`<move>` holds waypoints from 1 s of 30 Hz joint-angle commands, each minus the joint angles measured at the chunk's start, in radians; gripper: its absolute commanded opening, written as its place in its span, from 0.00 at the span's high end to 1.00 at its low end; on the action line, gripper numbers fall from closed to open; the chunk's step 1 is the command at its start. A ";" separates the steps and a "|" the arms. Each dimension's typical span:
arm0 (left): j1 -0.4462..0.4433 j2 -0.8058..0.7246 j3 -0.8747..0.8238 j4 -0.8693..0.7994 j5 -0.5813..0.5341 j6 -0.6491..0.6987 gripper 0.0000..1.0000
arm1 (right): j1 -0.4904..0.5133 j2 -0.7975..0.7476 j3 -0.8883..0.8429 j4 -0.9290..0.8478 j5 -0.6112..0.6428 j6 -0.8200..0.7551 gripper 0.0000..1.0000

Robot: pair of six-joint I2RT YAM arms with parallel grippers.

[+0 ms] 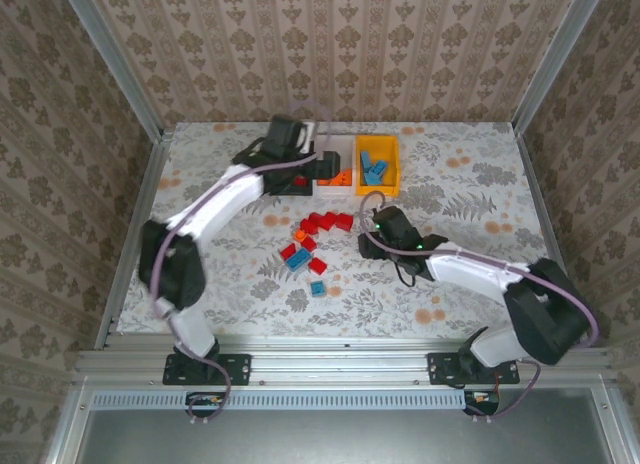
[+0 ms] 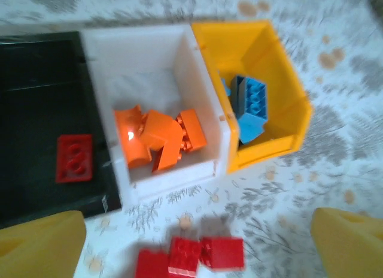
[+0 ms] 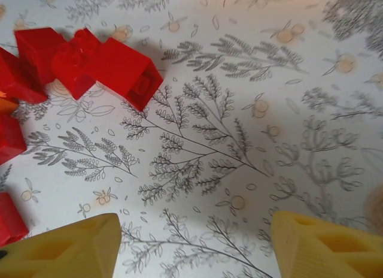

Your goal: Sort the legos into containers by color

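Note:
Three containers stand side by side at the back: black [image 2: 36,98], white [image 2: 143,56] and orange-yellow [image 2: 275,68]. A red lego [image 2: 75,158] lies in the black one, orange legos [image 2: 158,137] in the white one, blue legos [image 2: 251,104] in the orange-yellow one. My left gripper [image 2: 197,236] is open above the table just in front of the bins, with nothing between its fingers [image 2: 36,245]. Loose red legos [image 1: 325,222] and blue legos [image 1: 297,262] lie mid-table. My right gripper [image 3: 194,239] is open over bare table, just right of red legos [image 3: 90,62].
The patterned table [image 1: 460,194] is bounded by wallpapered walls and a metal frame [image 1: 140,184]. A row of red bricks [image 2: 191,257] lies just below the left gripper. The left arm [image 1: 215,209] stretches diagonally across the left half.

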 commanded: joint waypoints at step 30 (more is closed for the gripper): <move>0.237 -0.950 -0.944 -0.039 0.082 -0.210 0.00 | -0.026 0.514 0.443 -0.056 0.012 0.026 0.51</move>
